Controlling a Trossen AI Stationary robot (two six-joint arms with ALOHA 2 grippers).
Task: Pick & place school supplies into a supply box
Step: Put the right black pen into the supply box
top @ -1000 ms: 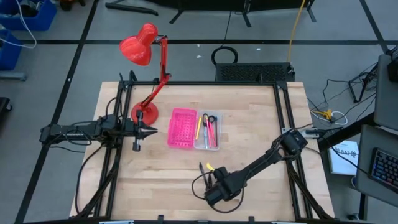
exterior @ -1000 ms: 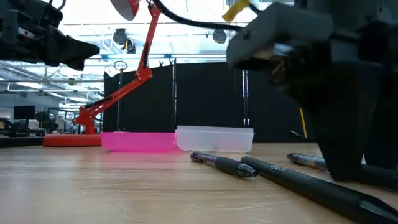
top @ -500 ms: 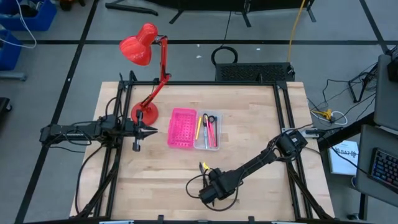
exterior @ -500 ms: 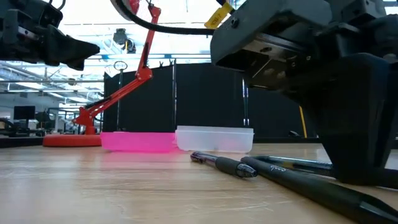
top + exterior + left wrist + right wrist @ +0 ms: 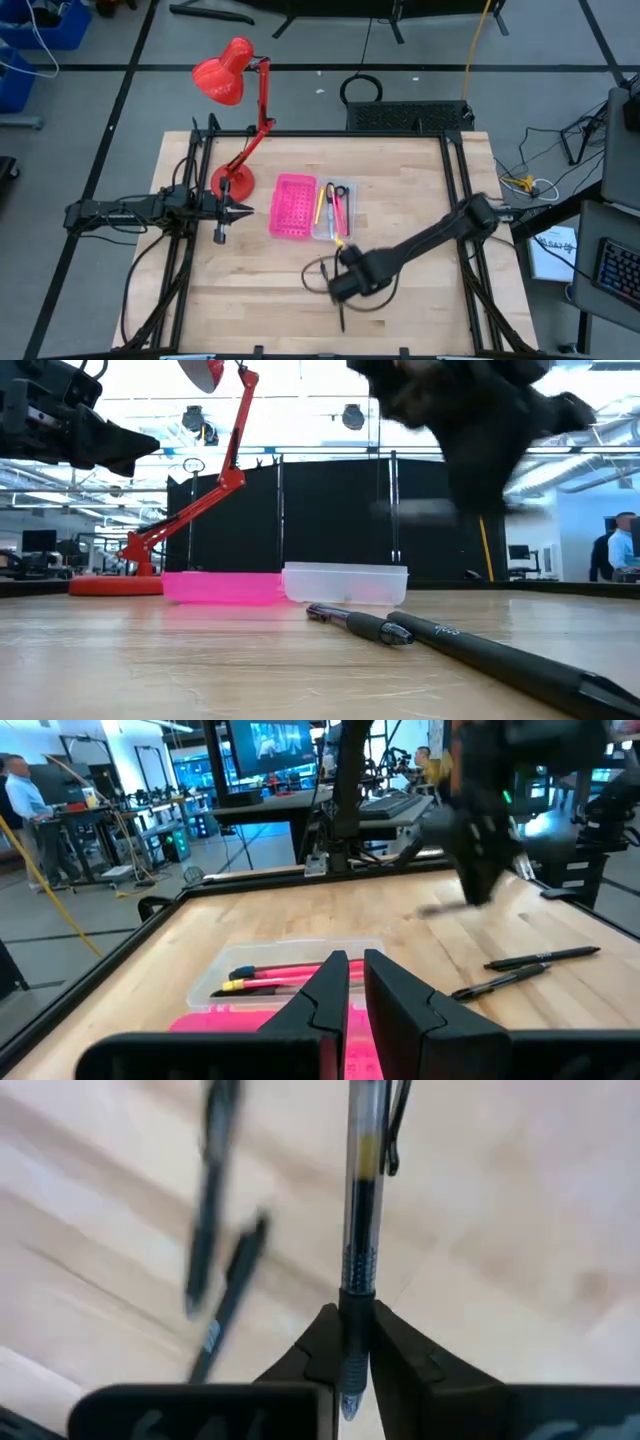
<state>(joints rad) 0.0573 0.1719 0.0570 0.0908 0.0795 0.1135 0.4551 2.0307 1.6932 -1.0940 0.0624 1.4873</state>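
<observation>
The clear supply box (image 5: pixel 333 237) stands mid-table beside a pink tray (image 5: pixel 292 206); scissors and several pens lie in it. My right gripper (image 5: pixel 343 278) hovers nearer the table's front, shut on a clear pen with dark ink (image 5: pixel 358 1210). Two black pens (image 5: pixel 360 624) (image 5: pixel 495 657) lie flat on the wood near the front edge; the right wrist view shows them below the held pen (image 5: pixel 213 1180) (image 5: pixel 228 1310). My left gripper (image 5: pixel 356 982) waits left of the pink tray, fingers together, holding nothing. My right gripper pinches the pen between its two fingers (image 5: pixel 325 1342) at the ribbed grip section near the tip (image 5: pixel 358 1275). The fingers come from above and lie across the pen. In the low view the pen (image 5: pixel 415 510) is lifted clear of the table, about level.
A red desk lamp (image 5: pixel 235 120) stands at the far left, its base next to my left gripper. Black frame rails run along the table's left and right sides. Bare wood lies between the box and the loose pens.
My right gripper has shut on a pen near the front edge, risen, and moved toward the far edge and the supply box. The pen has come off the table and hangs clear; the two black pens stay where they were.
</observation>
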